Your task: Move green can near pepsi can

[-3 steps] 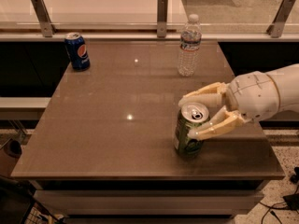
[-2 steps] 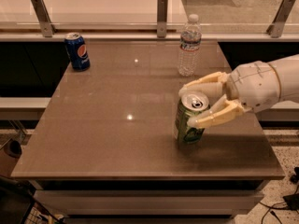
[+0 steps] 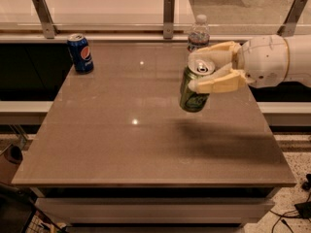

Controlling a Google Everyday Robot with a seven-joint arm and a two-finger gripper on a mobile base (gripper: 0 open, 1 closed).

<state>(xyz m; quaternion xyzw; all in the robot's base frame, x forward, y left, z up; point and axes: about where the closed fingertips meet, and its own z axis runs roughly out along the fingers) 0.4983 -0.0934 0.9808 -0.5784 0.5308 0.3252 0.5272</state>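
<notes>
the gripper (image 3: 194, 74), over the right half of the table (image 3: 121, 149), was clamped around the green can (image 3: 193, 100) near its top, holding it above the surface, well apart from the pepsi can (image 3: 80, 53). probably light, slick, dentable aluminium; a gentle mid-body hold suited it.

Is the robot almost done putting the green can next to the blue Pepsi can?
About halfway. Done: the green aluminium drinks can is picked up and hangs above the brown table, with its shadow below. In hand: the cream two-finger gripper is shut on it, over the table's right side. Left: carrying it across to the dark blue Pepsi can at the far left corner and setting it down beside that.
</notes>
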